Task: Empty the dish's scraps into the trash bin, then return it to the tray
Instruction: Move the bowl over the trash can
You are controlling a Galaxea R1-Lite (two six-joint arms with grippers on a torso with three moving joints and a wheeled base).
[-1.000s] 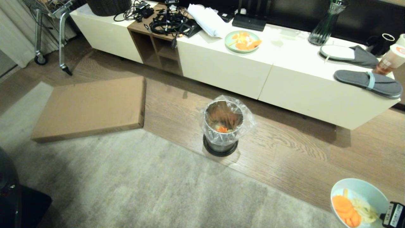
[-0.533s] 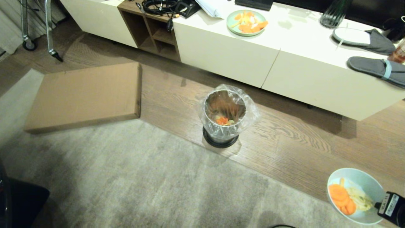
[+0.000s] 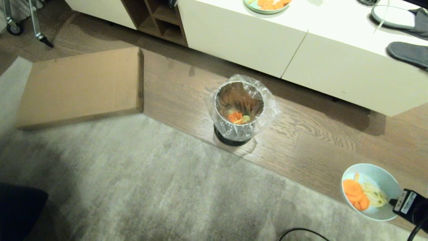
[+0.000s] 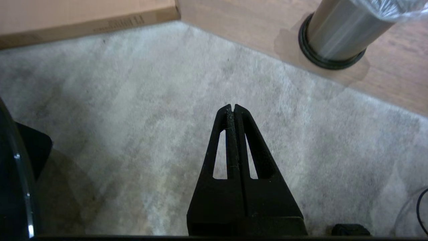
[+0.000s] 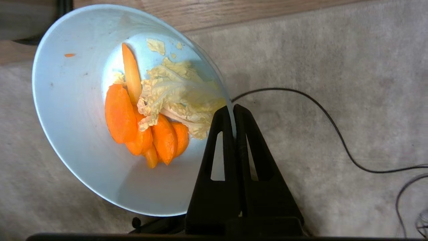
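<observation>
Grey rug and wood floor, white cabinet behind. We log: trash bin on the floor, scraps inside; right gripper clamped on the dish rim, scraps aboard, well apart from it; left gripper closed, empty, over the rug

text: white label on right end effector: VLA-11

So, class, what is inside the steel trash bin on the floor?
Inside the trash bin, within its clear liner, lie orange carrot slices and a pale green bit. The near wall hides the rest of the bottom.
</observation>
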